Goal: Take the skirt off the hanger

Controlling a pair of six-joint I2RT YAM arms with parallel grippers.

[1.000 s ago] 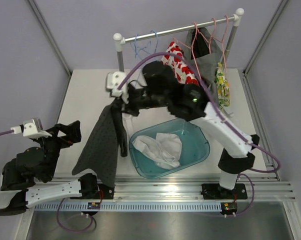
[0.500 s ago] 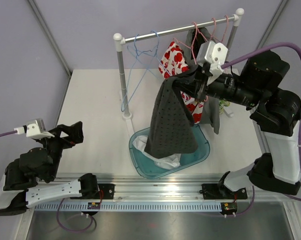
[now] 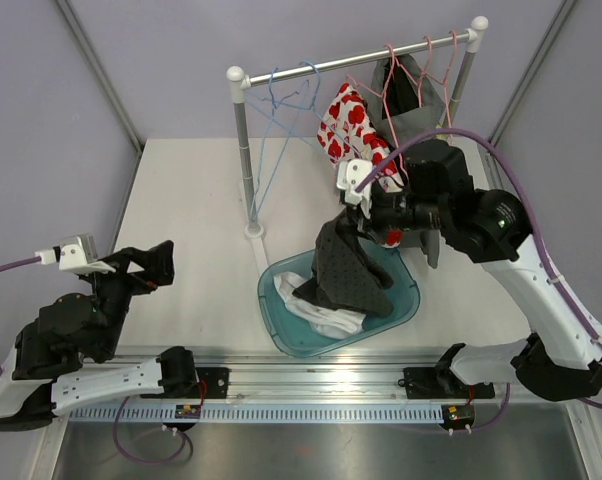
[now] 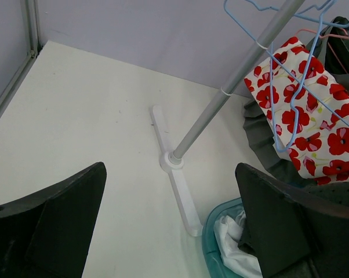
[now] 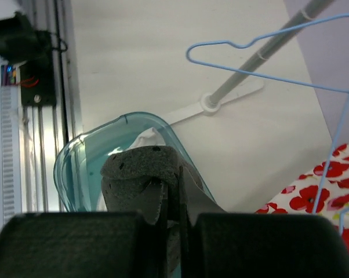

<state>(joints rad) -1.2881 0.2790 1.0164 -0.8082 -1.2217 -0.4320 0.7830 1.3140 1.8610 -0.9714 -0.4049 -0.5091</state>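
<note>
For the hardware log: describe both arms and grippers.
The left arm and right arm have black joints, white link shells, and a purple cable feeding a white camera block. The left gripper and right gripper have broad matte-black fingers.

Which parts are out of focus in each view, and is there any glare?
Left wrist view: the left gripper's fingers are dark and soft, while the rack pole is sharp. Right wrist view: the right gripper's fingers are blurred blocks, and the grey skirt between them is clearer. Top external view: sharp, evenly lit, with a faint sheen on the metal strip.
</note>
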